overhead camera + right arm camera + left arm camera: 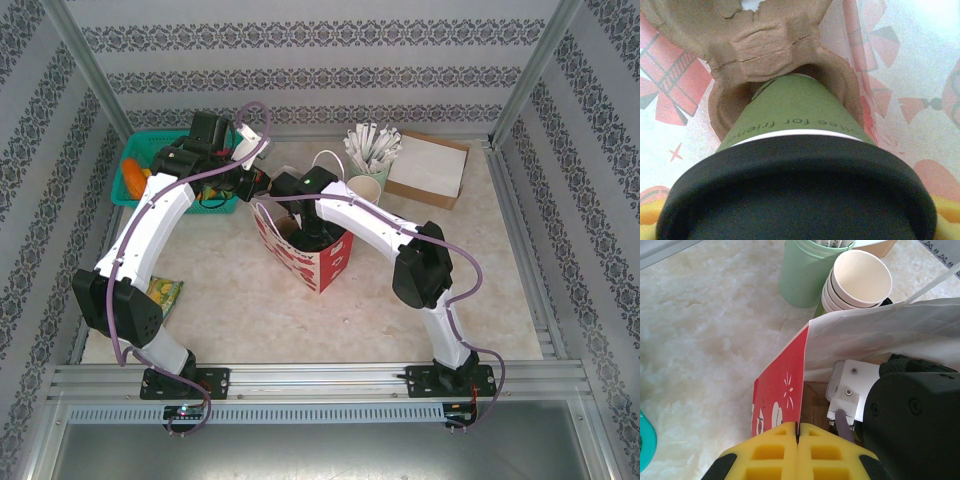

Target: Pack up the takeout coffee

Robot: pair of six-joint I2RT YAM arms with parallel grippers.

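The red and white gift bag (322, 262) stands open mid-table. My left gripper (798, 432) is shut on the top edge of the bag's red side (782, 390), holding the mouth apart. The right arm reaches down into the bag from above (305, 205). In the right wrist view the takeout coffee (795, 107), green-sided with a black lid, stands with its base in a brown pulp cup carrier (770, 45) at the bag's bottom. My right gripper (800, 220) straddles the lid, and a yellow fingertip (947, 212) shows at each lower corner against the cup.
Behind the bag stand a green holder of wrapped sticks (802, 272) and stacked lidless paper cups (860, 280). A brown box with white napkins (428, 168) lies at the back right. A teal basket (150, 165) sits back left, and a green packet (165, 295) lies near the left arm.
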